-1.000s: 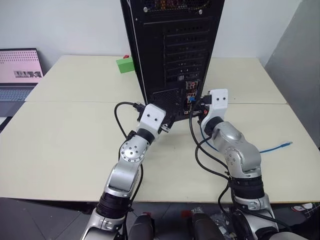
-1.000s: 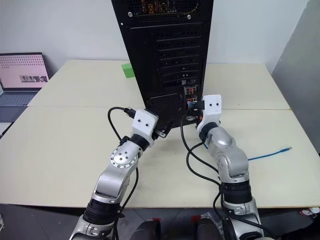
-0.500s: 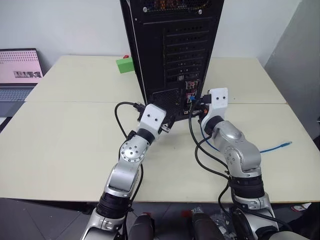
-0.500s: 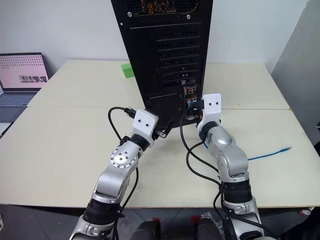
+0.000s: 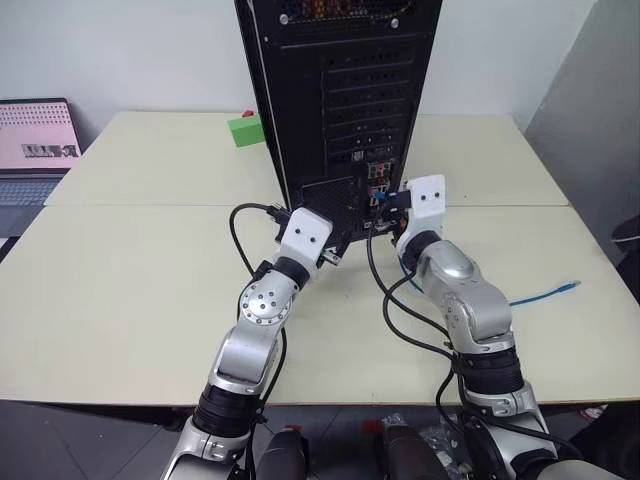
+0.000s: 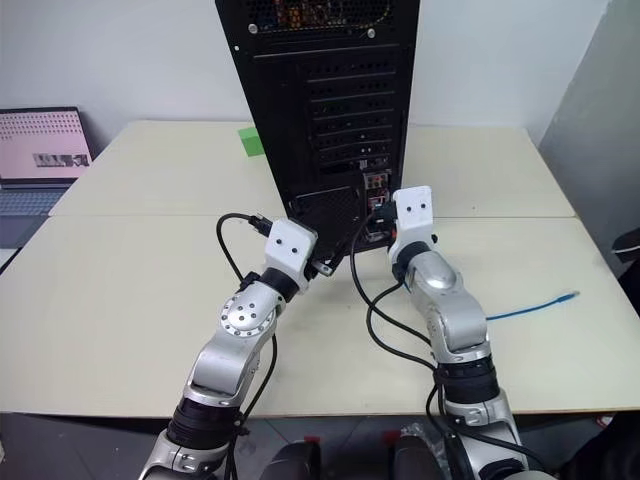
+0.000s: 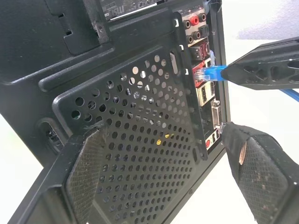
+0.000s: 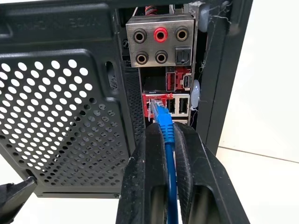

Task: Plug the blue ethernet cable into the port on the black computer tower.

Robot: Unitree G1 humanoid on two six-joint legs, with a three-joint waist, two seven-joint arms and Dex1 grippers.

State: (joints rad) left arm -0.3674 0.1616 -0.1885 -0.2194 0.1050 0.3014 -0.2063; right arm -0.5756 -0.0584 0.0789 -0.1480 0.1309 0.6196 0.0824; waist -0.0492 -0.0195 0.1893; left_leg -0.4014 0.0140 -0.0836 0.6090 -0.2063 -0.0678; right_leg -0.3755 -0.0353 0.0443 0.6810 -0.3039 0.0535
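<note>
Misalignment risk: right gripper (image 8: 168, 140), clamped on cable (image 8: 164, 122), may jam its plug beside port (image 8: 156, 103); left gripper (image 7: 161, 158) spread wide, bracing tower (image 5: 340, 90).

Matt perforated metal on black computer tower (image 7: 140, 140)

Pale cream tables (image 5: 140, 290) stood pushed together, a straight seam running across between the near pair and the far pair. Behind them rose a plain white wall (image 5: 130, 50), evenly lit with no hard shadows. To the right a grey panel (image 5: 590, 110) stood at an angle beside the tables. At the far left edge an open laptop (image 5: 35, 145) showed a pinkish screen. A small green block (image 5: 244, 130) sat on the far table. The floor below the near edge looked dark grey.
</note>
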